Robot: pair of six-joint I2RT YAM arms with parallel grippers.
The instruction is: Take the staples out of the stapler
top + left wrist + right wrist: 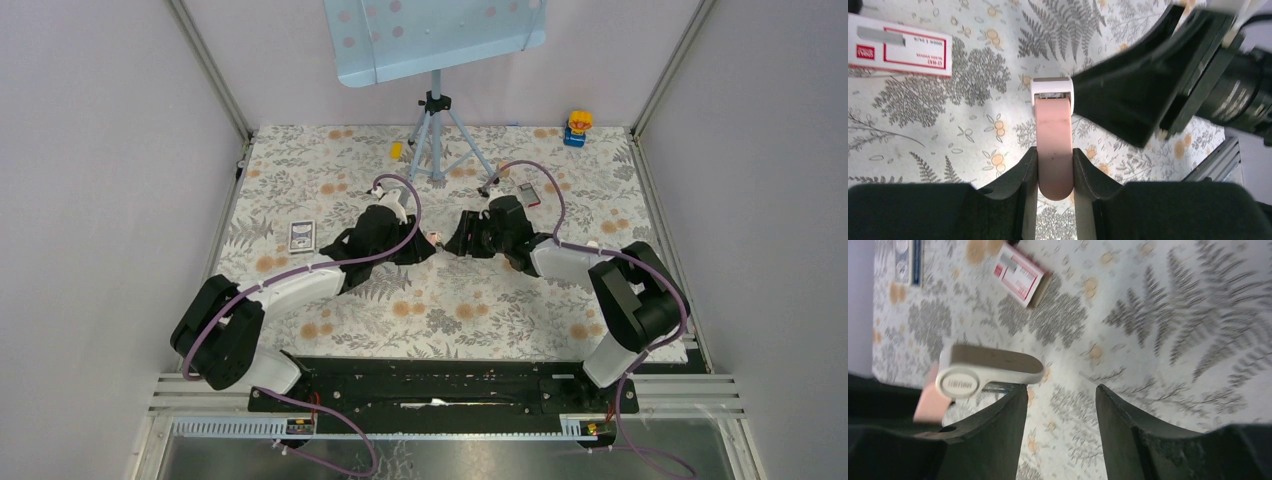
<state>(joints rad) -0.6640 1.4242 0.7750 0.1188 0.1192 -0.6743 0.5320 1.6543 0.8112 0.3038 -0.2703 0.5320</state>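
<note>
Found pink stapler [1054,130] at centre of table [460,310], white nose toward 12 o'clock in left wrist view. Noted left gripper [1054,152] clenched on its rear end, one finger [1018,175] pressed to each side. Logged right gripper [1060,388] released, jaws apart, only tablecloth between them. Saw one right finger [1128,90] set in from 3 o'clock, tip at the stapler's white nose; cannot tell whether touching or just beside. Marked red-and-white box [898,47] at 10 o'clock from stapler, apart from it. From above, placed dark card [302,236] at 9 o'clock of left gripper, tripod [435,140] at 12 o'clock.
</note>
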